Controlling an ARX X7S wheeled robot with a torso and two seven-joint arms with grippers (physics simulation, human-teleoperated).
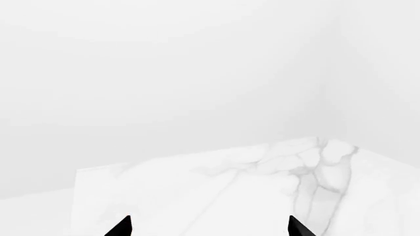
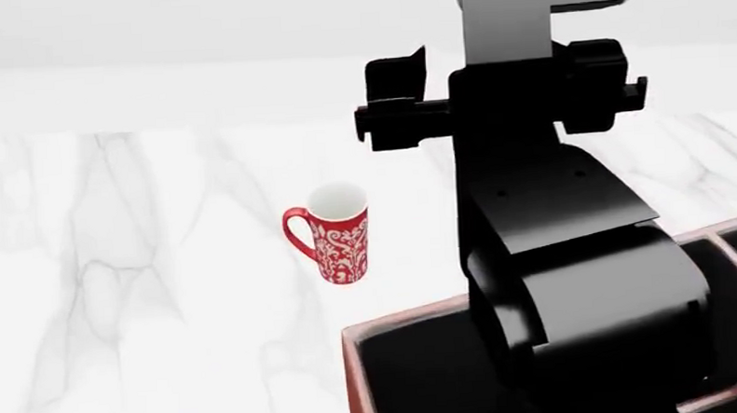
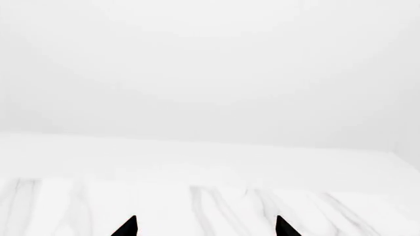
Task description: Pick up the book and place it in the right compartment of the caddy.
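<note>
Closest to us in the head view was the caddy (image 2: 387,341): reddish-brown wall, pale pinkish rim, black inside, sitting at the near right of the marble table (image 2: 122,273). We could only make out part of it, since a big black arm (image 2: 571,282) rose straight out of the space above it and covered most of the inside. A divider showed on the far right, but we couldn't tell which compartment was which from that.

A bit further back and left of the caddy stood the red-and-white patterned mug (image 2: 335,234), upright, handle pointing left, white inside, well apart from the caddy's rim.

Beyond that the arm ended in a blocky black wrist section with a grey link above it, up near the far edge of the table.

The book didn't show in any of the three views, so we couldn't say where it was.

As for the claws: in the left wrist view the left gripper (image 1: 210,227) only showed two black fingertips spread wide apart, nothing between them, with a corner of the marble top ahead. Same deal with the right gripper (image 3: 204,227) in the right wrist view, tips wide apart, holding nothing, facing veined marble and a plain white wall.
</note>
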